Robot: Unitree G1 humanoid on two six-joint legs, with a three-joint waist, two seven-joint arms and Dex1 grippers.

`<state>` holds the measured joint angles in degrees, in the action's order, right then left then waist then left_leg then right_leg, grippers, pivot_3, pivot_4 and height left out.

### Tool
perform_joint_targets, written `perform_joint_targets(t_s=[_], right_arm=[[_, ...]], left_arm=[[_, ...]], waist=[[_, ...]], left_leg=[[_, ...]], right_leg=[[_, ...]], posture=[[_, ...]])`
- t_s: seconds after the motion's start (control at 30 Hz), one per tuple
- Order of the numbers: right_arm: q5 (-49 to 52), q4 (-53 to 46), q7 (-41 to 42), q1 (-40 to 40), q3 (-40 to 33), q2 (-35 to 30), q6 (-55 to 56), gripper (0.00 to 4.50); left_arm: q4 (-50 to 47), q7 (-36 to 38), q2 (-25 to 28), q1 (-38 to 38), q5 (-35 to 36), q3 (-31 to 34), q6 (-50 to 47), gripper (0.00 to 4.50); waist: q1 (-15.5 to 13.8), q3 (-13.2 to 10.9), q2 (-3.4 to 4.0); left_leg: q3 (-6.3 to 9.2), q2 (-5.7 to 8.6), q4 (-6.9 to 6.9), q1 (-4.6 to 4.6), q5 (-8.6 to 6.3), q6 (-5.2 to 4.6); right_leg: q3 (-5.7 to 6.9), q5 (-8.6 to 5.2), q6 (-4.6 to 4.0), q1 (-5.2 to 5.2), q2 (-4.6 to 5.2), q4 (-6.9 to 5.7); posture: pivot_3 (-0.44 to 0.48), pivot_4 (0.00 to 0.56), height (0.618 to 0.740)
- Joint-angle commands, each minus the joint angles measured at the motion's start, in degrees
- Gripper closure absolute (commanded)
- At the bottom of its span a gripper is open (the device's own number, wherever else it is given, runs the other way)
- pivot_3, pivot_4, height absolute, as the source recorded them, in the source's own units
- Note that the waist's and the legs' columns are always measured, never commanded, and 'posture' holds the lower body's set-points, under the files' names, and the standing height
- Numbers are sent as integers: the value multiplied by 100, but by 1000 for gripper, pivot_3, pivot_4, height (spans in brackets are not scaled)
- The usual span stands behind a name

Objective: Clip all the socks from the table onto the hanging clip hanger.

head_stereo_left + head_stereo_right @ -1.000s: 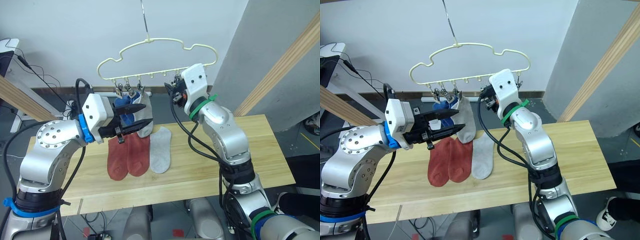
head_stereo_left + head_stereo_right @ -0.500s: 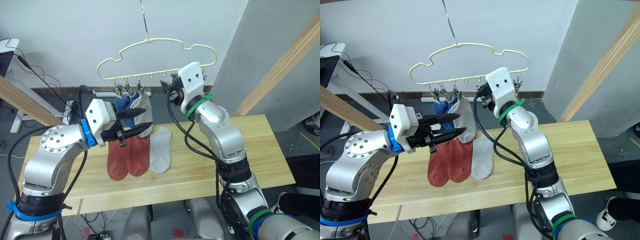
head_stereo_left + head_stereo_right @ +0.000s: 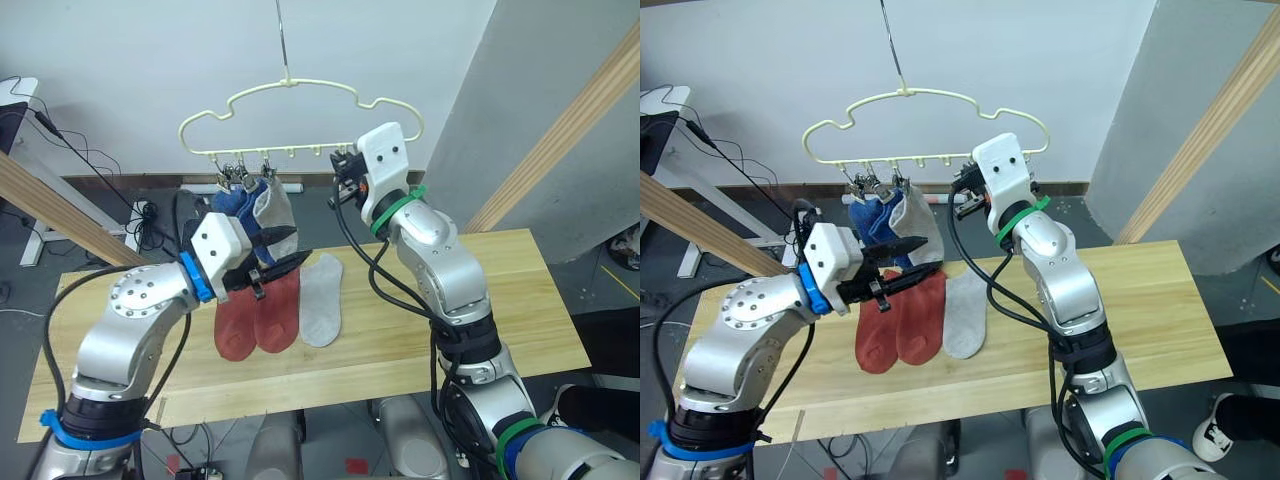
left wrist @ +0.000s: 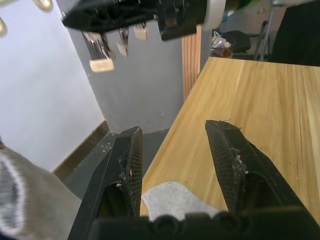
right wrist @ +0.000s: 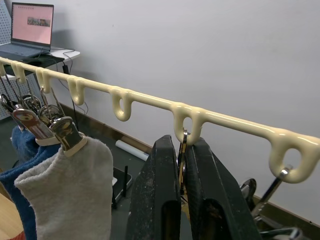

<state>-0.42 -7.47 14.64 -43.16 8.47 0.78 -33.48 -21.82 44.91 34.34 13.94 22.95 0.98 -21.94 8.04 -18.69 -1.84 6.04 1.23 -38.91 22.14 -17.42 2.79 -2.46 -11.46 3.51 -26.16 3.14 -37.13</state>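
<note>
— Pale yellow-green wire, that's the clip hanger (image 3: 925, 125); what do we find hanging on it?

— We count two blue socks (image 3: 872, 218) and one light grey sock (image 3: 910, 215), clipped side by side at the left end of its bar. The other clips (image 5: 182, 160) carry nothing.

— And what do we see on the bench (image 3: 1120, 310)?

— Two rust-red socks (image 3: 898, 320) lie flat and touching near its middle, with a second grey sock (image 3: 966, 312) just beside them on the right. All three point toward the near edge.

— How do we read the left pincer (image 3: 908, 262)?

— Its fingers are apart and hold nothing. It hovers over the tops of the red socks, just under the hung ones.

— The right pincer (image 5: 181, 192)?

— Raised to the hanger bar, fingers pressed together on a metal clip near the bar's right part.

— Anything we can't make out?

— The hung grey sock covers part of the blue pair, and the left pincer hides the red socks' upper ends. The hanger's hook runs out of frame at the top.
</note>
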Motion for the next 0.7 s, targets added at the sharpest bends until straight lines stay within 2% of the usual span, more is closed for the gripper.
perform_joint_targets(t_s=[0.03,0.27,0.5,0.7], right_arm=[[103,-133,-21,-114,-29,32,109,4500],[116,-143,10,-131,-25,15,54,4500],[124,-194,33,-107,-7,-5,-8,4500],[123,-250,9,-80,8,12,-61,4500]], left_arm=[[327,-539,-468,-36,-462,-440,95,1961],[1922,-1708,-1625,124,-1593,-1090,577,119],[3307,-2420,-2358,543,-1962,-991,736,119],[3941,-2344,-2515,853,-2160,-1181,660,119]], waist=[[-3,1,0],[9,2,-1],[11,3,0],[36,3,0]], left_leg=[[1,1,0,0,0,0],[0,0,-5,-1,0,-1],[-2,2,-8,-2,0,-2],[-2,2,-9,-2,0,-2]], right_leg=[[0,0,0,0,0,1],[1,3,-3,0,0,-7],[1,5,-5,1,1,-12],[1,5,-5,1,1,-13]], posture=[[-195,299,733],[-217,304,733],[-239,309,733],[-254,310,733]])
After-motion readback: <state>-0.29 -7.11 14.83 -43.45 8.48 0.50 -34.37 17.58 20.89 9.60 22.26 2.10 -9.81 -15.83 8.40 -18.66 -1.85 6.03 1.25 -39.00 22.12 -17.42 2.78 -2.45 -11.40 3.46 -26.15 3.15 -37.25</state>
